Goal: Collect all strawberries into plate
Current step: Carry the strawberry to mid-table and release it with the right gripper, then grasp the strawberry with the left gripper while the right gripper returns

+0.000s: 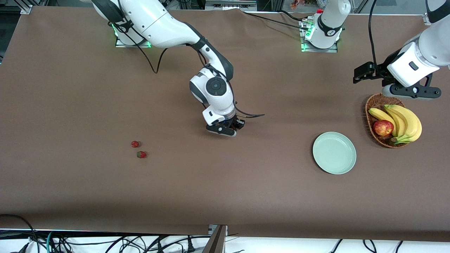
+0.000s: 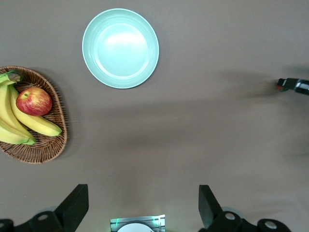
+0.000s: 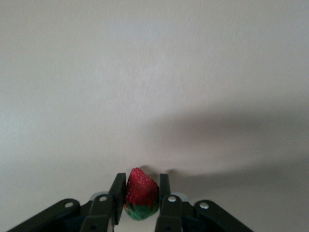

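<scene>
My right gripper (image 1: 232, 129) hangs low over the middle of the table, shut on a red strawberry (image 3: 141, 192) with a green cap. The berry stands tip outward between the fingers (image 3: 117, 191). Two more strawberries (image 1: 134, 144) (image 1: 141, 154) lie side by side on the table toward the right arm's end. The pale mint-green plate (image 1: 334, 153) (image 2: 120, 48) holds nothing and lies toward the left arm's end. My left gripper (image 1: 409, 93) (image 2: 143, 203) waits open in the air over bare table, with nothing between its fingers.
A brown wicker basket (image 1: 372, 105) (image 2: 48, 150) with bananas (image 1: 404, 121) and a red-yellow apple (image 1: 383, 127) stands beside the plate at the left arm's end. Cables hang along the table's front edge (image 1: 105, 242).
</scene>
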Robot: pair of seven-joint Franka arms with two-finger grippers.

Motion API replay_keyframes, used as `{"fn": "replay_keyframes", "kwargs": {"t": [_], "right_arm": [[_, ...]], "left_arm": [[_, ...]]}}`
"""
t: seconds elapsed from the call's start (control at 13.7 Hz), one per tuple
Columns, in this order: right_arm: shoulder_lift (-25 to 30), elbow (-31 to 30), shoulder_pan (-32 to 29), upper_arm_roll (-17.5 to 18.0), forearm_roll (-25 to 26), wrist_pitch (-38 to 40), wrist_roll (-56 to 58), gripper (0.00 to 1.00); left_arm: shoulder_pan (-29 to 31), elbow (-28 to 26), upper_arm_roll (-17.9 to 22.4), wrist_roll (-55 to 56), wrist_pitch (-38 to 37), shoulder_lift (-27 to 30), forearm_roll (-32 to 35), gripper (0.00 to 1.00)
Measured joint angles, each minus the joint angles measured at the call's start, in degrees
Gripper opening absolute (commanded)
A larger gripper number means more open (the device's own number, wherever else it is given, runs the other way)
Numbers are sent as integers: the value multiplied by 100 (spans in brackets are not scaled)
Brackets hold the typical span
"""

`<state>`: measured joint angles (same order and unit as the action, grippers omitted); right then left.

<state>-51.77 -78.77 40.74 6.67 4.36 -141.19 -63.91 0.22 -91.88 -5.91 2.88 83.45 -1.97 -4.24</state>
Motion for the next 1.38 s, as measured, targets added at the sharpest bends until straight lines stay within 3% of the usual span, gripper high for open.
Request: {"fn": "replay_keyframes", "kwargs": {"t": [0.36,0.66,0.87,1.09,1.38], "right_arm": [[50,204,-109,-153,2,114,192,100],[412,346,-1102,-184,1,1091,2065,100],[596,347,-1911,-191,2,1713,3183,100],[615,315,-2610,-215,2,2061,4138,100],[588,123,-3134,-223,3,2102,4900,100]], "left_arm": [[2,0,16,0,0,-42,-3,100],[-11,-9,-3,0,-93,-242,-54,100],[-308,-49,-75,2,-128,-757,-81,100],[-928,-85,-129,541,736,-1563,-85,100],[-1856,-97,-165,2491,2357,-2624,-87,100]]}}
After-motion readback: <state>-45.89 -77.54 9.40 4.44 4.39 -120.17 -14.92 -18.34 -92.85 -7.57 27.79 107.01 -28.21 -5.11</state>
